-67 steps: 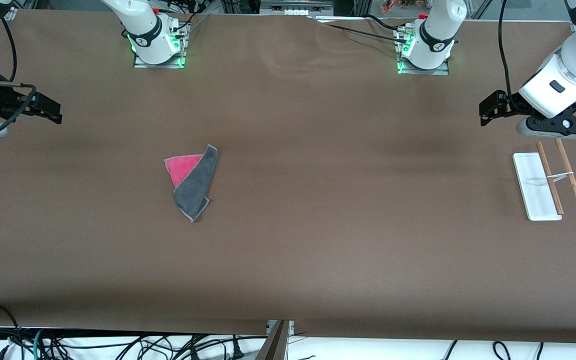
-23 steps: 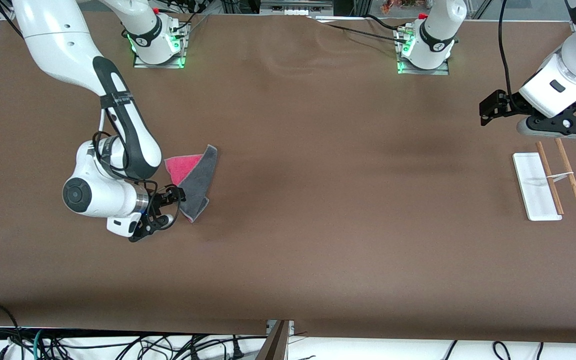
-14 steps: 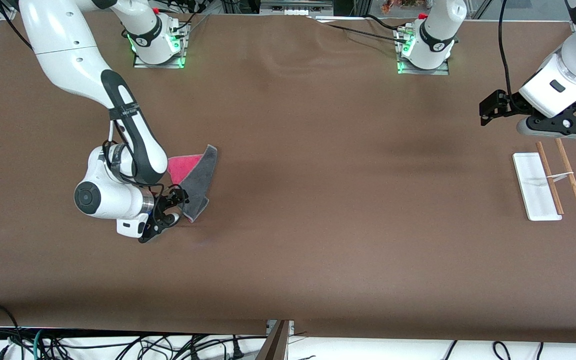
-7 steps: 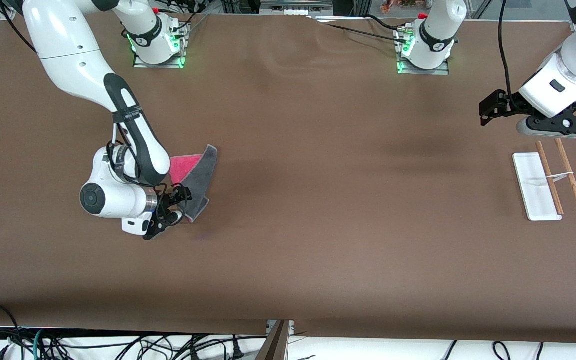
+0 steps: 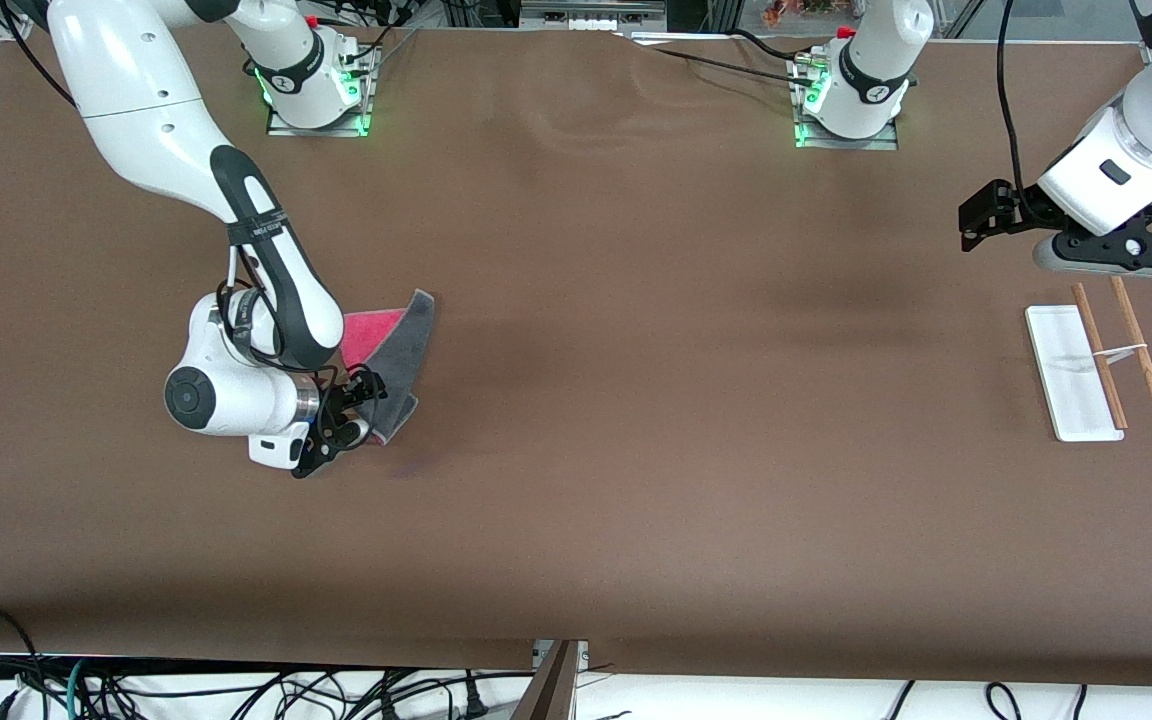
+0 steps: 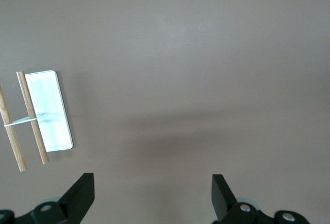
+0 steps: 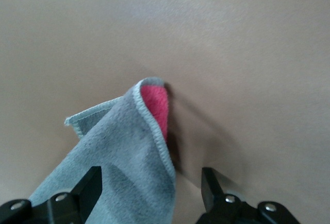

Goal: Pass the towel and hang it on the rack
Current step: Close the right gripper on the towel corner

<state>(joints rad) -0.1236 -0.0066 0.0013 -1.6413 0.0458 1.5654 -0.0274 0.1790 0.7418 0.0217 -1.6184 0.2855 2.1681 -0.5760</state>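
Right gripper fingers straddling the towel corner edge, open; left gripper waiting wide open, empty, beside the rack.

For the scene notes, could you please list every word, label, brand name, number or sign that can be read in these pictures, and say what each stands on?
No text reads clearly.
Right arm: white lettering on its black forearm band, too small to read.
Arm bases: a small round mark on each, too small to read.
Towel, rack, table: no writing on any.
Left gripper, right gripper: no markings show in the wrist views.
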